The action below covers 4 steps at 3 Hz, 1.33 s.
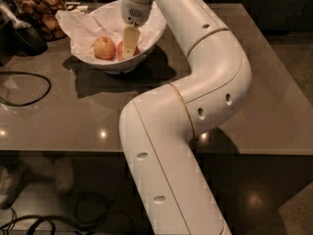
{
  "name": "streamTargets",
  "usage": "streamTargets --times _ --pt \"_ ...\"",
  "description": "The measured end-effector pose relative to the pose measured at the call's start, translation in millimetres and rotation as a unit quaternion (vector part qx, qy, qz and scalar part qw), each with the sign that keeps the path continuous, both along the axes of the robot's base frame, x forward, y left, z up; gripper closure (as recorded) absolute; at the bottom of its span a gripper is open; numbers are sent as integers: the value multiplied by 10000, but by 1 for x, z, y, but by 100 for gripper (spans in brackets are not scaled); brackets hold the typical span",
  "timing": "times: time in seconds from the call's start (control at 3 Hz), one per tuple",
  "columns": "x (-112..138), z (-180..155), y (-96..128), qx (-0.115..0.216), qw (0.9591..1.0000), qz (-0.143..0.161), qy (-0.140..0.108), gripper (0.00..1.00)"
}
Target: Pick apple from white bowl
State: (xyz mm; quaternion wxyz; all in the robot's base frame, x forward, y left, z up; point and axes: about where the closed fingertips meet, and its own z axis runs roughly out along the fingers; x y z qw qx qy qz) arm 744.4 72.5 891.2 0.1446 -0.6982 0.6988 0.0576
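The white bowl [117, 65], lined with crumpled white paper, stands at the back left of the grey table. Two apples lie in it. The paler yellowish apple [104, 48] is on the left. The red apple [119, 51] is to its right, mostly hidden behind my gripper. My gripper [129, 43] reaches down into the bowl from above and sits right at the red apple, in front of it from this view. The white arm bends over the middle of the table.
A container of brown snacks [43, 10] and a dark object [27, 35] stand left of the bowl. A black cable [29, 89] loops on the table's left. The table's front edge [73, 152] runs below, with more cables on the floor.
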Motion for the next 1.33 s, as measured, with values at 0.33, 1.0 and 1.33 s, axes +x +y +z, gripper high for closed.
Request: streamTargets --times 0.33,1.0,1.33 --pt "2 -6 1 -64 10000 26 17 31" --pt "4 -14 -3 -182 9998 37 37 32" --pt "5 -17 -4 -221 9997 47 51 32"
